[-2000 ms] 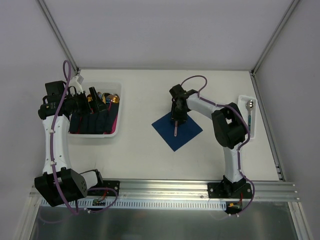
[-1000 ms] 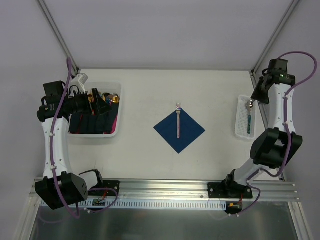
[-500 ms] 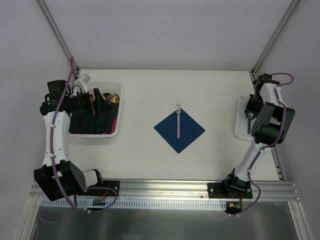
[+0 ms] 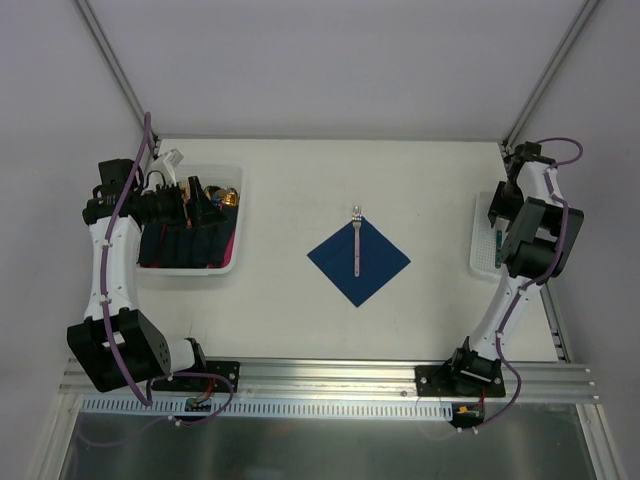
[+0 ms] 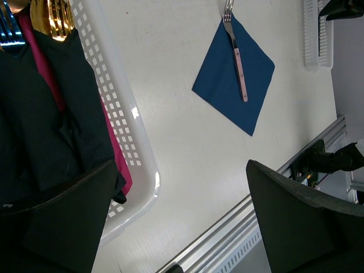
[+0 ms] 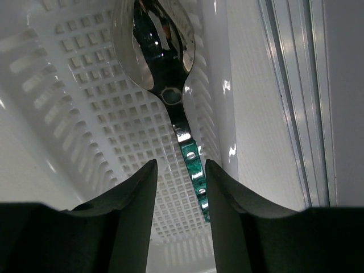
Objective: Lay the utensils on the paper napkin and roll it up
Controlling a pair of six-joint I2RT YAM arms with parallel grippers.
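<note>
The navy paper napkin [image 4: 358, 264] lies flat as a diamond at mid-table, also in the left wrist view [image 5: 234, 77]. A fork [image 4: 357, 245] with a silver head and pale pink handle lies along it, tines past the far corner [image 5: 236, 57]. A spoon [image 6: 165, 74] with a shiny bowl and green handle lies in the white tray [image 4: 481, 255] at the right. My right gripper [image 6: 179, 170] is open low in that tray, fingers either side of the spoon's handle, which sits near the right finger; it also shows in the top view [image 4: 497, 214]. My left gripper [image 5: 179, 170] is open and empty over the left basket.
A white perforated basket [image 4: 228, 266] at the left holds several dark blue rolls [image 4: 185, 245] with gold cutlery heads [image 5: 50, 17] and a magenta cloth. The metal rail runs along the near table edge. Frame posts stand at the back corners.
The right gripper has let go of the fork on the napkin, swung right to the white tray and come down around the spoon's handle. The left arm has barely moved.
</note>
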